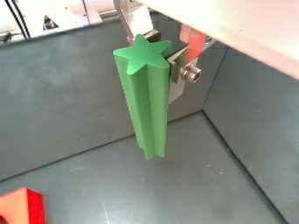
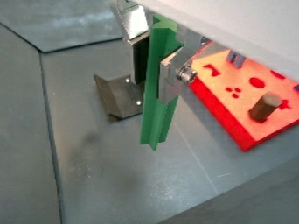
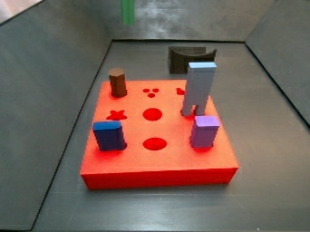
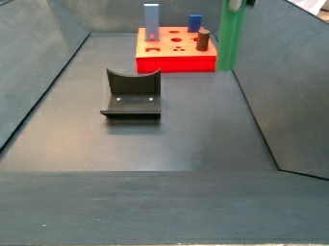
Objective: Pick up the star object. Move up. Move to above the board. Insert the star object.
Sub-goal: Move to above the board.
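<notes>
- Silver fingers [image 1: 184, 63] of the hand [image 2: 162, 61] are closed onto the upper end of the star object [image 1: 145, 96], held upright.
- Star object hangs clear of the counter [image 2: 117, 184], beside the board [image 2: 251, 96] and near the fixture [image 2: 117, 94].
- Side view: star object [image 4: 233, 38] is at the board's [image 4: 178, 60] right edge.

Both wrist views sit close above the gripper [image 1: 162, 54] and look down along the star object [image 1: 145, 96] to the grey floor. A side view looks from near, steeply down on the board [image 3: 133, 154], with the fixture [image 3: 188, 56] behind it. A side view stands farther back, behind the fixture [image 4: 131, 94], facing the board [image 4: 180, 58].
</notes>
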Controlling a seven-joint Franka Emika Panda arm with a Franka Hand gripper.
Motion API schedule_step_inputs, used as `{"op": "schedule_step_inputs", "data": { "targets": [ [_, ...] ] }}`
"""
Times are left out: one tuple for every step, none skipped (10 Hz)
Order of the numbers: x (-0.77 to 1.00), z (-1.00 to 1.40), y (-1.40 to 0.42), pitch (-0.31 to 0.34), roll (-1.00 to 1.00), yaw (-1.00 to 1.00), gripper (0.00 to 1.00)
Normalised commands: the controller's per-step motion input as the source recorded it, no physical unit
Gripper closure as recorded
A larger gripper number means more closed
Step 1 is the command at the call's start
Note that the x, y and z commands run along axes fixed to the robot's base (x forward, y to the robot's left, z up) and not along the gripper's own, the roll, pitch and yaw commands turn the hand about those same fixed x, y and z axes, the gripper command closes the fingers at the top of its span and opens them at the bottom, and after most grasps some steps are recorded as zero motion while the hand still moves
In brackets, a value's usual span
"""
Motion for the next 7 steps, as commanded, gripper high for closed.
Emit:
{"op": "schedule_step_inputs", "data": {
  "targets": [
    [-0.1,0.84,0.01,0.039,0.02,-0.04,1.0],
    [-0.04,0.61,0.02,0.061,0.02,-0.03,1.0],
    [0.0,0.39,0.02,0.088,0.02,-0.01,1.0],
    [0.02,0.22,0.02,0.103,0.02,-0.01,1.0],
    [0.25,0.13,-1.0,0.155,0.12,-1.0,1.0],
    [0.25,0.12,-1.0,0.147,0.12,-1.0,1.0],
    [0.26,0.13,-1.0,0.171,0.12,-1.0,1.0]
  ]
}}
